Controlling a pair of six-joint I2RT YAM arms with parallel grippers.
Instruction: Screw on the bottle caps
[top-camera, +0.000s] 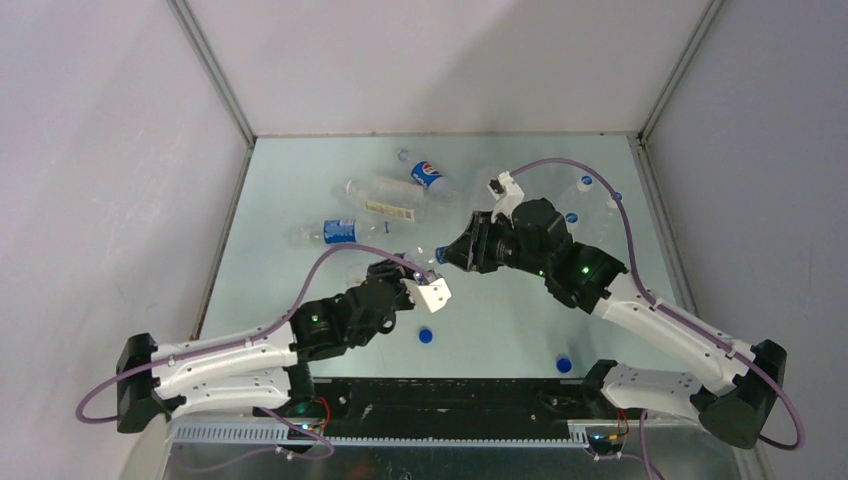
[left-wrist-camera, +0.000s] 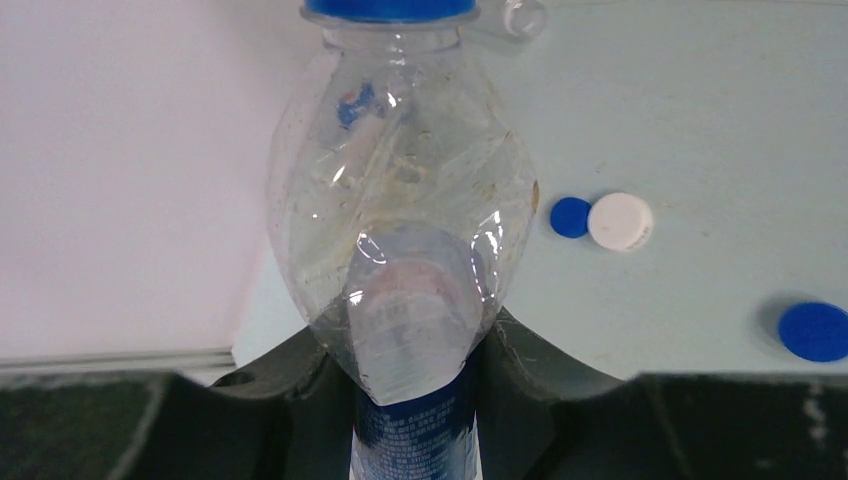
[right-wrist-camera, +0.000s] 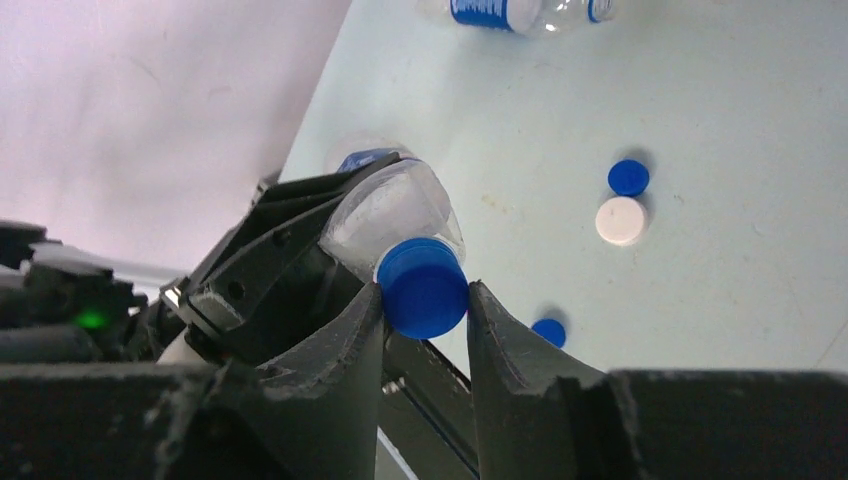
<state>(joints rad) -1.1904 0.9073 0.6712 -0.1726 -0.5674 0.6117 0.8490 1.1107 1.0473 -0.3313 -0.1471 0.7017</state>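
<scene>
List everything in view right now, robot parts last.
held bottle: one, clear with blue label, gripped between the two grippers
fitted cap: one, blue, on the held bottle's neck
labelled bottles: three, clear, two blue-labelled and one pale-labelled, lying far centre-left
other bottles: count unclear, clear, far right, partly behind the right arm
loose blue caps: at least two, blue, near part of table
white cap: one, white, beside a loose blue cap
table: one, pale blue, work surface
left gripper: one, black, closed on the held bottle
right gripper: one, black, closed on the fitted cap
</scene>
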